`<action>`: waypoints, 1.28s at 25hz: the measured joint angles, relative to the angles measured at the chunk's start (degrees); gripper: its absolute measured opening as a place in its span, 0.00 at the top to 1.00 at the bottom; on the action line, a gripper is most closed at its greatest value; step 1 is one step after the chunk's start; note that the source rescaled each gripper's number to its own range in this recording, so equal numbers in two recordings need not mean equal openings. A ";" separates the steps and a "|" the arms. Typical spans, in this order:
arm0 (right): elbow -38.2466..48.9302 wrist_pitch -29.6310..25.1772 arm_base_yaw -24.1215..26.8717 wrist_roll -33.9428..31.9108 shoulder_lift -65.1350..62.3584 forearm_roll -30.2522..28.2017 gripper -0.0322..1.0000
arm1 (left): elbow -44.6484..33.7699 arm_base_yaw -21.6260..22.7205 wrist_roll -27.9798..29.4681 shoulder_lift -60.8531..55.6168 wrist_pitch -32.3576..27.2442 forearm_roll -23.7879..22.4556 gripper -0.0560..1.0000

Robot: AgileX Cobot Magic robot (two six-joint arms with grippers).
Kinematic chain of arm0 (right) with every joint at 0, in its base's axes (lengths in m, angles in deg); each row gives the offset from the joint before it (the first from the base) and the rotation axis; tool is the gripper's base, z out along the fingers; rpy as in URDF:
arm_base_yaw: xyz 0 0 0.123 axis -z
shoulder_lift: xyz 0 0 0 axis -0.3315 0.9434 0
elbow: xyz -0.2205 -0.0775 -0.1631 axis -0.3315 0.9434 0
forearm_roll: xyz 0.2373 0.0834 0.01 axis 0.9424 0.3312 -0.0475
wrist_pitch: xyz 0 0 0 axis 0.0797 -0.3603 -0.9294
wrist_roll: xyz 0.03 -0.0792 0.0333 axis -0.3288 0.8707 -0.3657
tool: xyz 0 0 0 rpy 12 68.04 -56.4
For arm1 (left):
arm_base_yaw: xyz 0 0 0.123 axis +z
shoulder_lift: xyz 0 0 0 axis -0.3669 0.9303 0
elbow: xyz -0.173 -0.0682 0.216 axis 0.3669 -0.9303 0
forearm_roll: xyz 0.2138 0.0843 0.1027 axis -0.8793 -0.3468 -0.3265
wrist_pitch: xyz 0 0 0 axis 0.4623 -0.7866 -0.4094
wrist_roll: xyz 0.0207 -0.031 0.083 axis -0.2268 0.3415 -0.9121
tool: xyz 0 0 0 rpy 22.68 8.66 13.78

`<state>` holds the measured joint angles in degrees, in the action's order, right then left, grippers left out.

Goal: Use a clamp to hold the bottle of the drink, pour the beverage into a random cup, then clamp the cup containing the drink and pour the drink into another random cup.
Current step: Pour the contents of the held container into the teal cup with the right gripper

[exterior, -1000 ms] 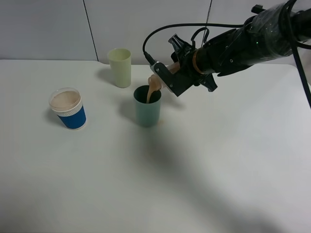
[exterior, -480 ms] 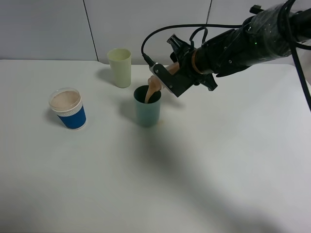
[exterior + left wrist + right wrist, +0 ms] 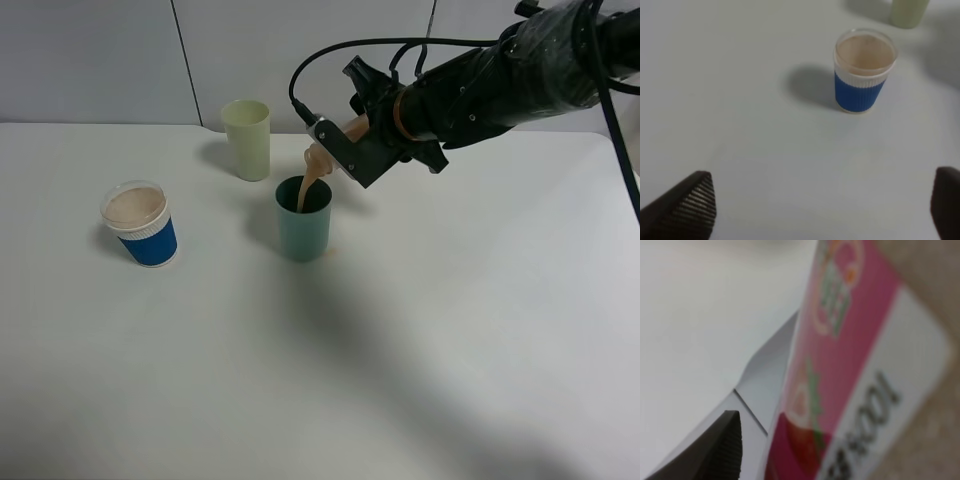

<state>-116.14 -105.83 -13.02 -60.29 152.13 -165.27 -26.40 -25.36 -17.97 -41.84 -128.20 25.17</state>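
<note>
The right arm, sleeved in black with a black cable (image 3: 320, 62) looping above it, reaches in level over the table (image 3: 420, 340), its wrist rolled so the clamp (image 3: 337, 147) tips its load mouth-down. The clamp's flat black fingers are pinching the bottle (image 3: 352, 128) across its body. In the right wrist view the bottle (image 3: 855, 365) fills the frame beside one black finger (image 3: 765, 375): a pink-red label with fruit pictures and dark print that reads "100%". From the neck just past the fingertips, the beverage (image 3: 311, 186) falls in a tan stream into the teal-green cup (image 3: 303, 232), which stands directly below the clamp. A pale yellow-green tumbler (image 3: 246, 140) stands near, beyond that cup. The blue cup (image 3: 143, 226), tan liquid inside, sits well apart from the clamp. The left gripper (image 3: 820, 210) has its fingers spread and empty, the blue cup (image 3: 860, 75) ahead of them.
</note>
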 joint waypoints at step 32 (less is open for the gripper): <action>-0.33 -1.63 -1.36 4.23 0.00 -1.65 0.95 | 0.00 0.00 0.00 0.00 0.00 0.00 0.40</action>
<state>-116.47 -107.47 -14.38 -56.06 152.13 -166.92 -26.40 -25.36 -17.97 -41.84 -128.20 25.17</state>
